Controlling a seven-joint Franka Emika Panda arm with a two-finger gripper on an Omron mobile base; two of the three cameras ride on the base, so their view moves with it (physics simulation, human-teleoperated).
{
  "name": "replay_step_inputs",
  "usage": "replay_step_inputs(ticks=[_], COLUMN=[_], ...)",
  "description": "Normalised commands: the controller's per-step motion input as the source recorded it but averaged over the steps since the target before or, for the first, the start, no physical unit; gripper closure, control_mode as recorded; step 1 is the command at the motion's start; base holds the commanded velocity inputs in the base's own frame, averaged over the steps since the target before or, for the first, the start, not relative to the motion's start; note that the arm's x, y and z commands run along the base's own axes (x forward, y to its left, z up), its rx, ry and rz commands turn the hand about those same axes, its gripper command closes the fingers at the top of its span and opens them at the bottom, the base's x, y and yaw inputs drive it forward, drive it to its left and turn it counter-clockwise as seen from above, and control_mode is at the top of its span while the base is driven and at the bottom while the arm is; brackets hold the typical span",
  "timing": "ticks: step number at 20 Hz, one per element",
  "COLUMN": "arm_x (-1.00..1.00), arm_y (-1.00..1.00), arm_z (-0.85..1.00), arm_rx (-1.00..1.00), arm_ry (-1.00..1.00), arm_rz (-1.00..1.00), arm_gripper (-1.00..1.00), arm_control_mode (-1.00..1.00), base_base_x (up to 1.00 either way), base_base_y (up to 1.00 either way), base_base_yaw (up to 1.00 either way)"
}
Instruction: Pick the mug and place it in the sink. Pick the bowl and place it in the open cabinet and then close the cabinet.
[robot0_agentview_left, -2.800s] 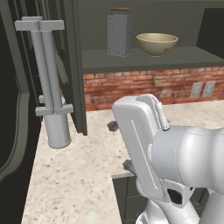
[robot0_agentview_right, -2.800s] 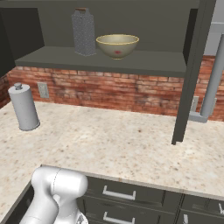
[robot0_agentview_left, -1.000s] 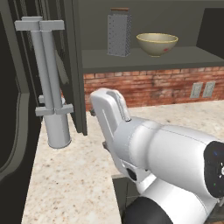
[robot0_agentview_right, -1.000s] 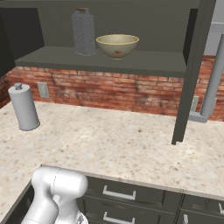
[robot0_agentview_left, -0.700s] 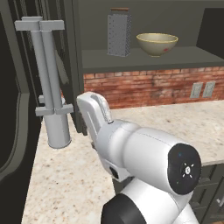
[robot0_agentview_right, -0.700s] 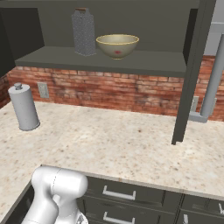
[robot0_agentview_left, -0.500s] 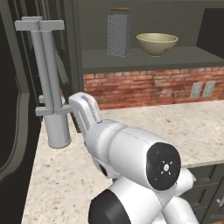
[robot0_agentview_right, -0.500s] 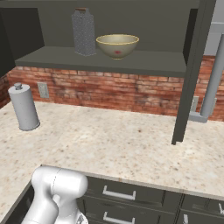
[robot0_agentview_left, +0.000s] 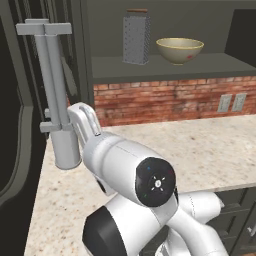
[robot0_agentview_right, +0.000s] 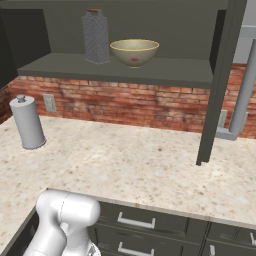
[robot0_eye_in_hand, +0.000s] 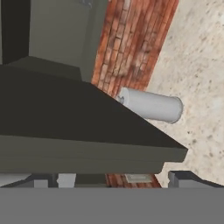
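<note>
While the white arm (robot0_agentview_left: 135, 175) is rising at the lower right of the left base view, the bowl (robot0_agentview_left: 180, 50) is sitting on the open cabinet's shelf (robot0_agentview_left: 165, 67) beside a metal grater (robot0_agentview_left: 136, 39). From the right base view, the bowl (robot0_agentview_right: 134, 52) is resting right of the grater (robot0_agentview_right: 96, 37), above the speckled worktop (robot0_agentview_right: 135, 165) and grey cylinder (robot0_agentview_right: 28, 123). Looking along the hand, the gripper (robot0_eye_in_hand: 113, 179) is standing wide open, holding nothing, near the cabinet door (robot0_eye_in_hand: 83, 140).

A red brick wall (robot0_agentview_right: 125, 107) runs behind a speckled beige counter (robot0_agentview_right: 135, 165). Two pale wall sockets (robot0_agentview_left: 232, 102) sit in the brick, and dark drawers (robot0_agentview_right: 145, 220) line the counter's front.
</note>
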Motion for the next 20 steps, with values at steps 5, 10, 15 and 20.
replay_step_inputs(ticks=[5, 10, 15, 20], arm_x=[0.66, 0.93, 1.0, 0.92], arm_y=[0.05, 0.0, 0.0, -0.38], arm_z=[-0.1, -0.1, -0.1, 0.0], arm_rx=[0.0, 0.0, 0.0, 0.02], arm_ry=[0.0, 0.06, 0.16, 0.18], arm_rz=[-0.04, -0.15, -0.2, -0.2], arm_gripper=[-1.0, -1.0, -1.0, -1.0], arm_control_mode=[-1.0, -1.0, -1.0, -1.0], base_base_x=[0.0, 0.0, 0.0, 0.0], base_base_y=[0.0, 0.0, 0.0, 0.0], base_base_yaw=[0.0, 0.0, 0.0, 0.0])
